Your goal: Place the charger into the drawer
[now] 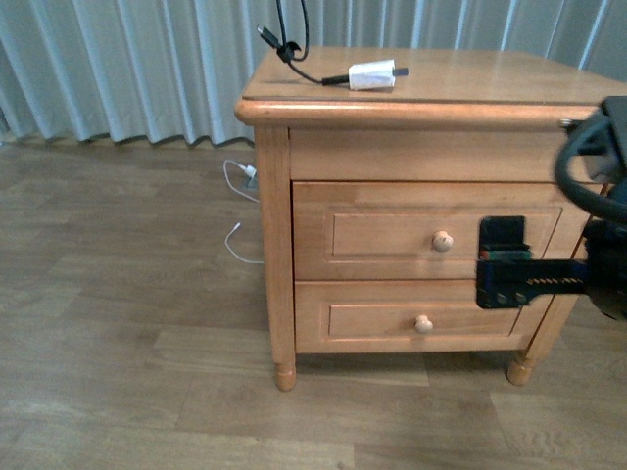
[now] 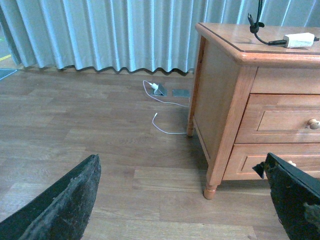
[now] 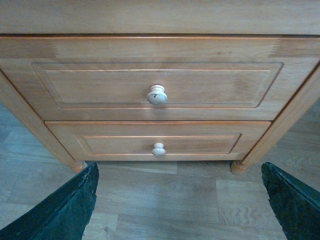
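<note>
The charger (image 1: pixel 372 74), a small white adapter with a thin black looped cable (image 1: pixel 292 47), lies on top of the wooden nightstand (image 1: pixel 490 73); the left wrist view also shows the charger (image 2: pixel 299 40). The drawer (image 1: pixel 382 233) is the upper one, closed, with a round pale knob (image 1: pixel 443 240). My right gripper (image 1: pixel 503 262) hovers open in front of the drawers, right of the knob. In its wrist view the drawer (image 3: pixel 100 85) and knob (image 3: pixel 157 94) face the right gripper (image 3: pixel 179 167). My left gripper (image 2: pixel 182 160) is open over the floor, left of the nightstand.
A shorter lower drawer (image 1: pixel 372 318) with its own knob (image 1: pixel 423 323) is closed below. A thin white cable (image 1: pixel 240 211) lies on the wood floor by the nightstand's left side, plugged in near the curtain (image 1: pixel 127 69). The nightstand's front leg (image 2: pixel 210 190) stands near the left gripper.
</note>
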Available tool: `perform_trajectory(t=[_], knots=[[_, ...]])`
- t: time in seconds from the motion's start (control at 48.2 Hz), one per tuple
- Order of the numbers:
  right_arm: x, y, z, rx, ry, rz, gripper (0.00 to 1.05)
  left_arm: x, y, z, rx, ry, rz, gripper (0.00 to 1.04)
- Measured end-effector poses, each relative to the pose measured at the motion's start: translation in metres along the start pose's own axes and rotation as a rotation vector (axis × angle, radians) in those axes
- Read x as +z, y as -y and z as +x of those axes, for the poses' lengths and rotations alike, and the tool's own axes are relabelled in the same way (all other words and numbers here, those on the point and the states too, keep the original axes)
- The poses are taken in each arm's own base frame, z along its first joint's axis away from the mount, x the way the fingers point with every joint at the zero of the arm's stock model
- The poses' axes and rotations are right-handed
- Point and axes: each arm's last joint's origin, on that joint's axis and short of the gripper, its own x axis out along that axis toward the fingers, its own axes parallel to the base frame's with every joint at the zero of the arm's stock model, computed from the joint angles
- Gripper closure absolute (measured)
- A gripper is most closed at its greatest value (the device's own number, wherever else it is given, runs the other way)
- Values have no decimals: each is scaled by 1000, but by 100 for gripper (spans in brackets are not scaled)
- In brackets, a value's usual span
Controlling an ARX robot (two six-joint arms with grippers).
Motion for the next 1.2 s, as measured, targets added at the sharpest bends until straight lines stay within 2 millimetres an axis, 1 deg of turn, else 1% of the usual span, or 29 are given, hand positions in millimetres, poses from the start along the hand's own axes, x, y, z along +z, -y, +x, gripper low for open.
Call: perform_trajectory(t=[0.021,0.145,0.228,0.311,0.498,0.602,0.83,1.037,1.203], knots=[[0,-1,3,1,-3,-1,8,0,0,0,0,0,0,6],[-3,-14,40,10,-19,-11,8,0,0,0,0,0,0,6],[-4,-21,59,14,-18,-14,8,0,0,0,0,0,0,6],[-4,-30,87,8,-6,-19,8,0,0,0,0,0,0,6],[-6,-38,123,-8,15,-28,8,0,0,0,0,0,0,6],[-5,-38,141,-16,21,-29,8,0,0,0,0,0,0,6],[-6,-34,162,-29,16,-36,8,0,0,0,0,0,0,6],[-18,-29,170,-42,-10,-38,8,0,0,0,0,0,0,6],[-19,-27,170,-45,-6,-40,8,0,0,0,0,0,0,6]])
